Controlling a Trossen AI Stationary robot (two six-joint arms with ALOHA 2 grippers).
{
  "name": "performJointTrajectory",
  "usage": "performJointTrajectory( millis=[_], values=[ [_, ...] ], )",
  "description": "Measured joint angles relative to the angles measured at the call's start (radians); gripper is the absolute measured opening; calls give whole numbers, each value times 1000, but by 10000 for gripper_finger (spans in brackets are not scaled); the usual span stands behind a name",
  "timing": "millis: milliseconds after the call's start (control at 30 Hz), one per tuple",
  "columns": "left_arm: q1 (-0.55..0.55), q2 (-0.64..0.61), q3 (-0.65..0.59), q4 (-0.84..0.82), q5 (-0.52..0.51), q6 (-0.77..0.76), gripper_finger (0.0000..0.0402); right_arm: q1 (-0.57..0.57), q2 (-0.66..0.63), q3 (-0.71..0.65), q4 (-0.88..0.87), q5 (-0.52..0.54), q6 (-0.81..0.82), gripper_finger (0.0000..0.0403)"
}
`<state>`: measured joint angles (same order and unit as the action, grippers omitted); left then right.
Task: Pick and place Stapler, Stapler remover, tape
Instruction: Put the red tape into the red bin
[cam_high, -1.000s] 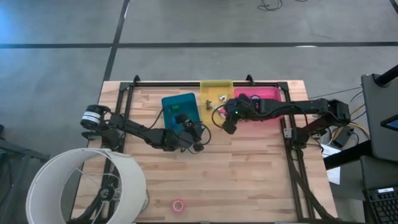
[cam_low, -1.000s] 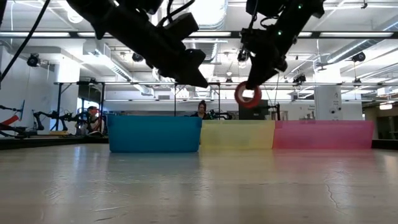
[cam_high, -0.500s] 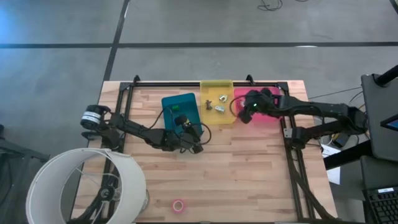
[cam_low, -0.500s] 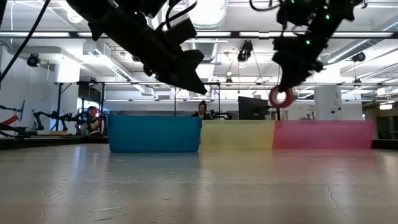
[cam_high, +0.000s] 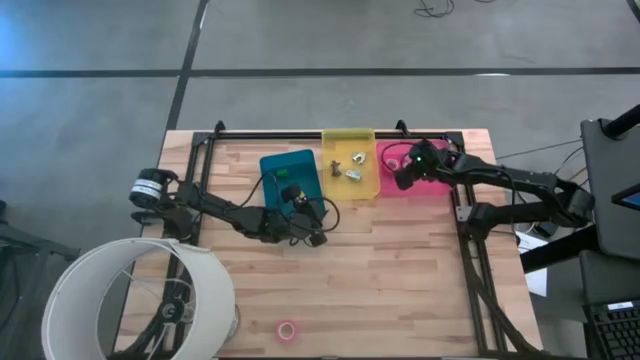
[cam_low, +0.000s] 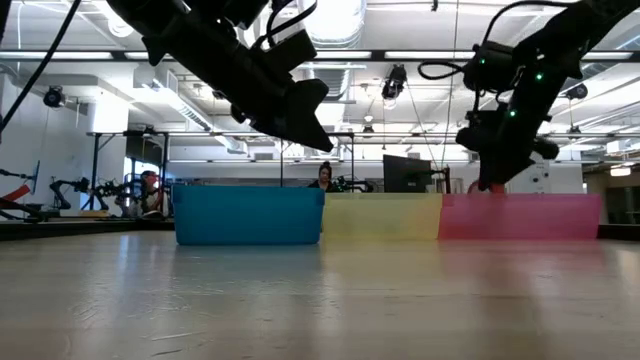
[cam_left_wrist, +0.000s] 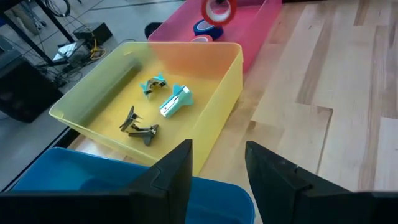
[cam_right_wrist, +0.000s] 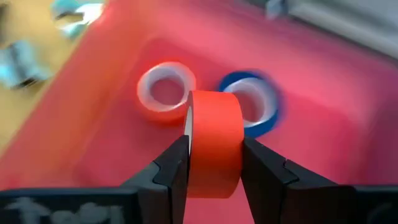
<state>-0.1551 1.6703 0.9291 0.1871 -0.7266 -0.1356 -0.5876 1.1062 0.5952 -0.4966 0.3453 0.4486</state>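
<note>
My right gripper (cam_right_wrist: 214, 171) hangs over the pink bin (cam_high: 432, 185), shut on a red tape roll (cam_right_wrist: 214, 140). In the low view the roll (cam_low: 491, 186) dips behind the bin's near wall. A pinkish-red roll (cam_right_wrist: 165, 93) and a dark blue roll (cam_right_wrist: 252, 102) lie flat on the bin's floor below it. Another pink roll (cam_high: 287, 329) lies flat on the table near its near edge. Staple removers (cam_left_wrist: 143, 129) lie in the yellow bin (cam_high: 348, 135). My left gripper (cam_left_wrist: 217, 168) is open and hovers at the near right corner of the teal bin (cam_high: 280, 165). My right gripper pinches the red roll between its two fingers (cam_right_wrist: 176, 168), one on each flat side (cam_right_wrist: 188, 134) of the ring. The fingers come from above, pointing down. The roll stands on edge, lifted clear of the two rolls on the pink bin's floor.
The teal, yellow and pink bins stand side by side along the table's far edge. A small green thing (cam_high: 286, 171) lies in the teal bin. A large white lampshade (cam_high: 130, 300) overhangs the table's near left corner. Bare wood lies between the bins and the near edge.
My right gripper has carried the red roll from in front of the yellow bin toward the table's right and far edge, over the pink bin, and has come down. The roll now sits partly below the bin's rim in the low view.
</note>
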Motion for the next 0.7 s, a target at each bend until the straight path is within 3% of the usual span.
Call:
performJointTrajectory(
  millis=[133, 700],
  values=[
    [0, 0, 0, 0, 1, 0, 149, -8, 28, -3, 15, -139, -9, 120],
    [0, 0, 0, 0, 6, 0, 147, -9, 177, -28, 16, -226, -72, 137]
  ],
)
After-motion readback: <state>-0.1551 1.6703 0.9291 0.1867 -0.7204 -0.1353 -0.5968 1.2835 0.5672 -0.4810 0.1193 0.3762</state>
